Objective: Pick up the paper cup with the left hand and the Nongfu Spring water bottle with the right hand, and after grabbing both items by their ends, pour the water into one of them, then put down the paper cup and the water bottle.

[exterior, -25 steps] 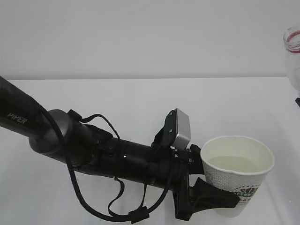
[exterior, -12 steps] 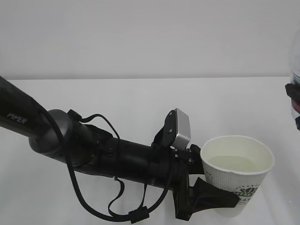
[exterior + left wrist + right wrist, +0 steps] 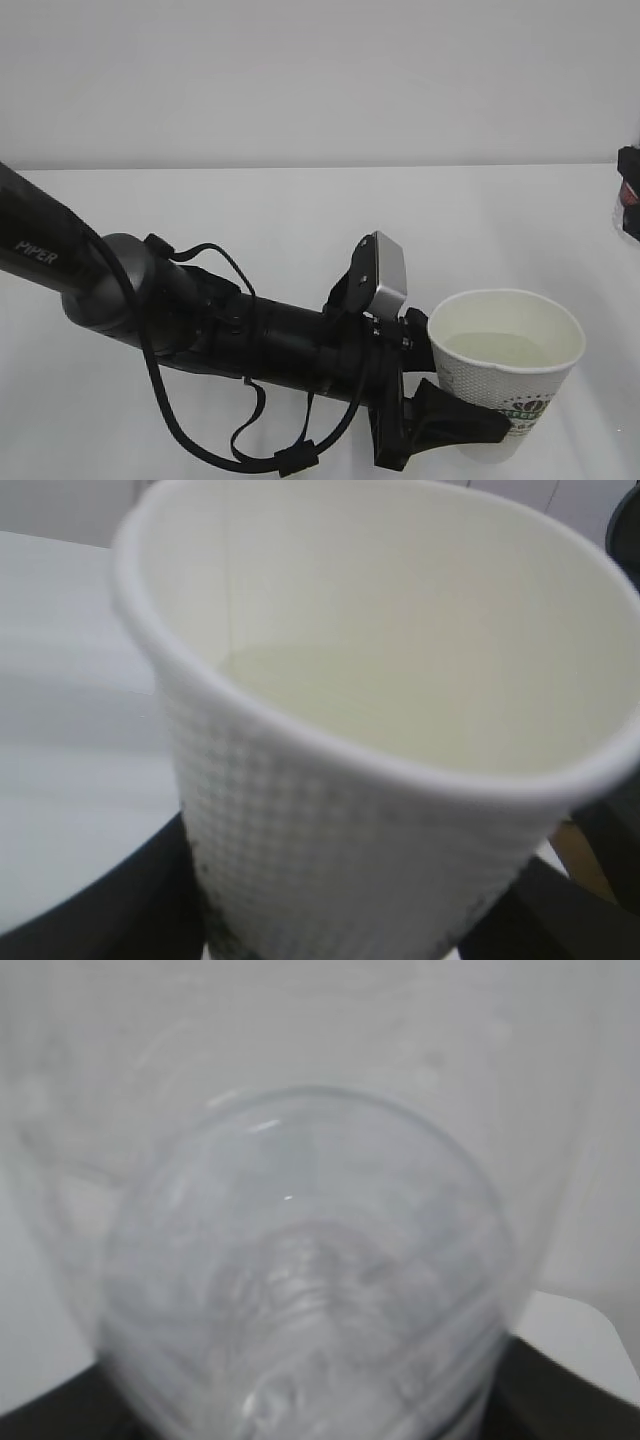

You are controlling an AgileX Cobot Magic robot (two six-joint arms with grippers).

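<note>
Nearest in the exterior view, the left tool [image 3: 440, 425] is clamped around the lower body of the paper cup [image 3: 505, 385], one black finger wrapping the front of the cup near its base. The cup stands upright at the lower right of the view; whether its base touches the white worktop [image 3: 300, 230] cannot be told, since it is white against white. The water [image 3: 497, 349] lies in it as a pale, level pool well below the rolled rim, and the left wrist view shows the same pool from close up.

On the cup's side a round green-and-black logo shows, with green printing beside it too small to read. On the left arm [image 3: 150, 305], white letters spell "PIPER".

Farther off, at the right edge, only a sliver of the right tool [image 3: 629, 190] appears, black with a red trace beside it. The right wrist view is filled by the Nongfu Spring water bottle [image 3: 310, 1290], clear and ribbed, with dark fingers at either lower corner, so the right tool is gripping the bottle. No label is legible there.

Judging by the water already in the cup and the bottle drawn well apart from it, pouring looks finished and the putting-down step is in hand. Next, the cup needs a level descent and a gentle release; tilting would spill it.
</note>
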